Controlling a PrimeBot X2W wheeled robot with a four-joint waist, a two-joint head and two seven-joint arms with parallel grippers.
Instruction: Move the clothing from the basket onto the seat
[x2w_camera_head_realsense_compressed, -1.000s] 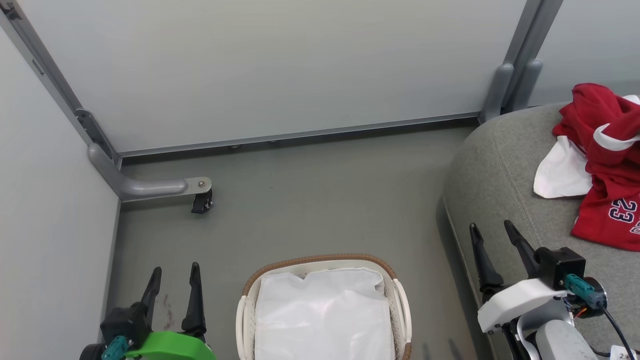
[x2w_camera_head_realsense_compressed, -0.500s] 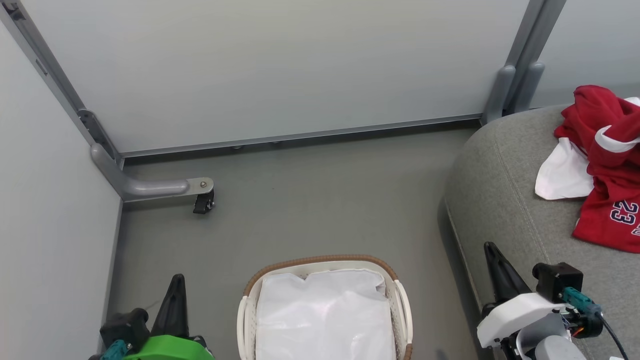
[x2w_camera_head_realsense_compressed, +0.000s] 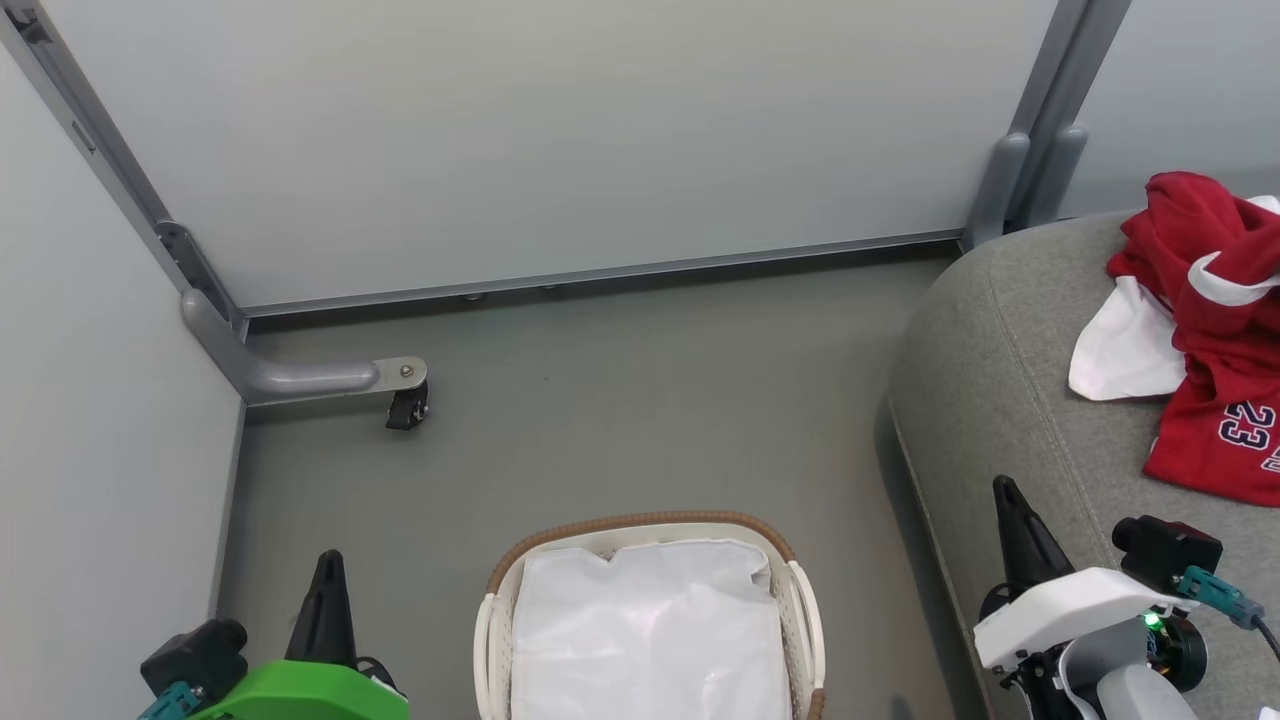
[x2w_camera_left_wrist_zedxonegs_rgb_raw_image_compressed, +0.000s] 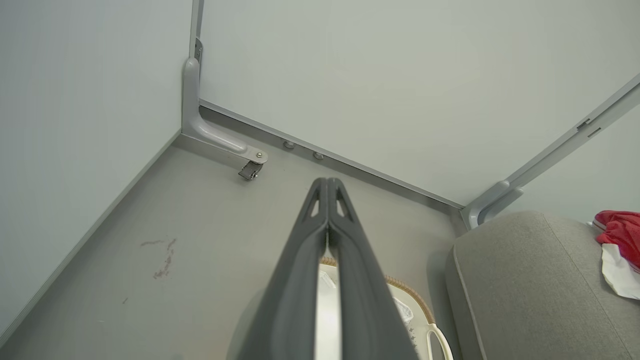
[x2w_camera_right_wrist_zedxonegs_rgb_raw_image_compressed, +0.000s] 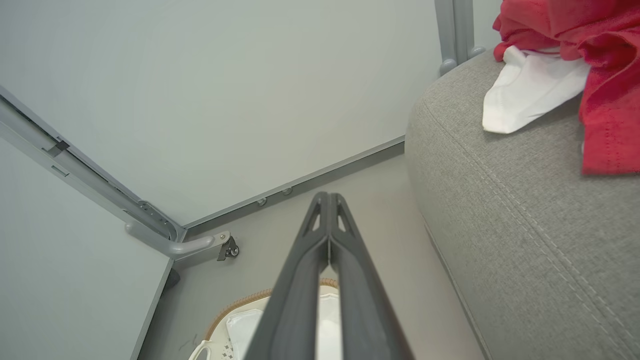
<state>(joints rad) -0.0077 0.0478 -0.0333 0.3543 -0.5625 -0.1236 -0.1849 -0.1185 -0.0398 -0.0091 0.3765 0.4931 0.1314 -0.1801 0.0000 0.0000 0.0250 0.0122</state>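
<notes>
Red clothing (x2w_camera_head_realsense_compressed: 1205, 330) lies heaped on the grey seat (x2w_camera_head_realsense_compressed: 1000, 380), well right of the basket (x2w_camera_head_realsense_compressed: 640, 522), whose white liner (x2w_camera_head_realsense_compressed: 650, 630) lies bare. The left gripper (x2w_camera_head_realsense_compressed: 327, 575) and right gripper (x2w_camera_head_realsense_compressed: 1008, 500) flank the basket, both clenched on nothing. Any pull-back should likely keep clear of its rim.

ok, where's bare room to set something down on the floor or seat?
Floor: bare stretch between wall rail, caster bracket, basket and seat. Seat: grey strip between its rounded edge and the clothing. Crowded: seat's right side, under the clothing.
</notes>
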